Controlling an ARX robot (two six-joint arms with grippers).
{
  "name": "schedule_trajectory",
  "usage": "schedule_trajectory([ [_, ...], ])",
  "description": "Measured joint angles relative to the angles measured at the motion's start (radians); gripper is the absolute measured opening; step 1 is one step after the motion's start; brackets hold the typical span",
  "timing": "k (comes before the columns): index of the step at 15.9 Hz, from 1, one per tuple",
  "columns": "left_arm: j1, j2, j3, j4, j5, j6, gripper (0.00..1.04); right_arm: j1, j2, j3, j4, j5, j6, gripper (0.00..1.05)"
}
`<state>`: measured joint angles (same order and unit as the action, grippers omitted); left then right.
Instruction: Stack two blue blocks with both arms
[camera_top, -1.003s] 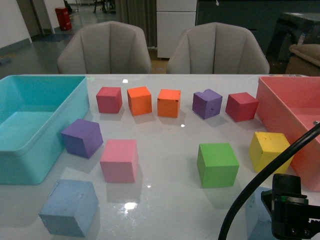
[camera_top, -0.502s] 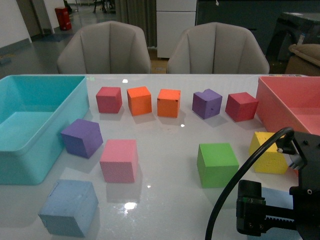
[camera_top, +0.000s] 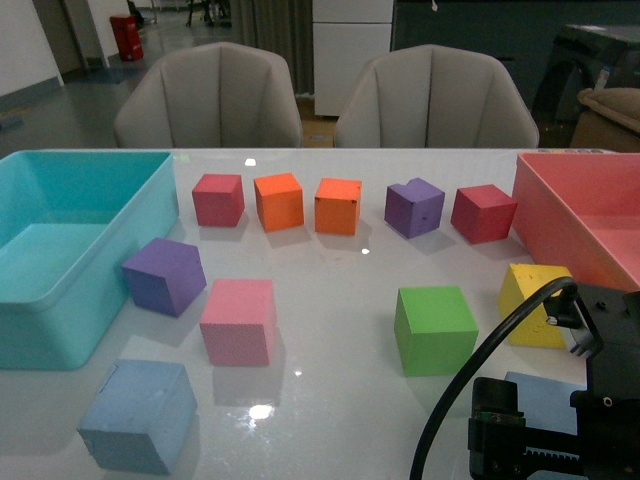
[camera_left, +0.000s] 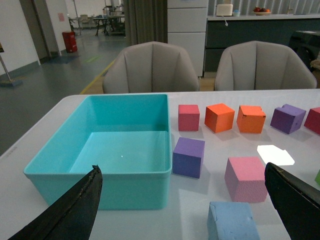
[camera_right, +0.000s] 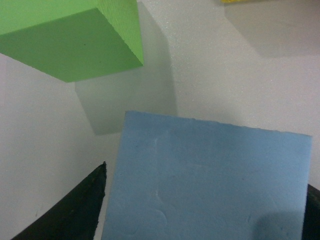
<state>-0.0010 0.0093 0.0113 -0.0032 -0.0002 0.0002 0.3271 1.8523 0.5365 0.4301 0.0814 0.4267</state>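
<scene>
One pale blue block (camera_top: 138, 415) sits on the white table at the near left, and it also shows low in the left wrist view (camera_left: 232, 222). My left gripper (camera_left: 182, 215) hangs open above and just short of it, one finger (camera_left: 70, 215) on each side and nothing between them; this arm is out of the front view. The other blue block (camera_top: 545, 398) is at the near right, half hidden by my right arm. My right gripper (camera_right: 200, 220) is still open around this block (camera_right: 210, 170), which fills the right wrist view.
A teal bin (camera_top: 60, 330) stands at the left and a pink tray (camera_top: 560, 215) at the right. Green (camera_top: 434, 328), yellow (camera_top: 530, 300), pink (camera_top: 238, 320) and purple (camera_top: 163, 275) cubes lie mid-table. Red, orange and purple cubes line the back.
My right arm has come down and leftward into the front view, with the blue block between its fingers. The left blue block and the other cubes have not moved.
</scene>
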Motion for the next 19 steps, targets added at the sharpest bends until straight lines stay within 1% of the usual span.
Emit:
schedule_trajectory([
  [3,0.000,0.000,0.000,0.000,0.000,0.000,0.98,-0.002,-0.013,-0.032,0.020,0.000,-0.001,0.67],
  [4,0.000,0.000,0.000,0.000,0.000,0.000,0.98,-0.011,-0.042,-0.053,0.010,-0.006,-0.001,0.59],
  [5,0.000,0.000,0.000,0.000,0.000,0.000,0.98,-0.024,-0.082,-0.076,-0.002,-0.004,-0.001,0.55],
  [8,0.000,0.000,0.000,0.000,0.000,0.000,0.98,-0.054,-0.263,-0.088,-0.081,-0.003,-0.008,0.50],
  [11,0.000,0.000,0.000,0.000,0.000,0.000,0.98,-0.030,-0.339,0.035,-0.164,0.020,-0.029,0.49],
  [15,0.000,0.000,0.000,0.000,0.000,0.000,0.98,0.029,-0.132,0.356,-0.263,0.037,-0.059,0.49],
  [19,0.000,0.000,0.000,0.000,0.000,0.000,0.98,0.055,0.146,0.727,-0.402,0.044,-0.083,0.49],
])
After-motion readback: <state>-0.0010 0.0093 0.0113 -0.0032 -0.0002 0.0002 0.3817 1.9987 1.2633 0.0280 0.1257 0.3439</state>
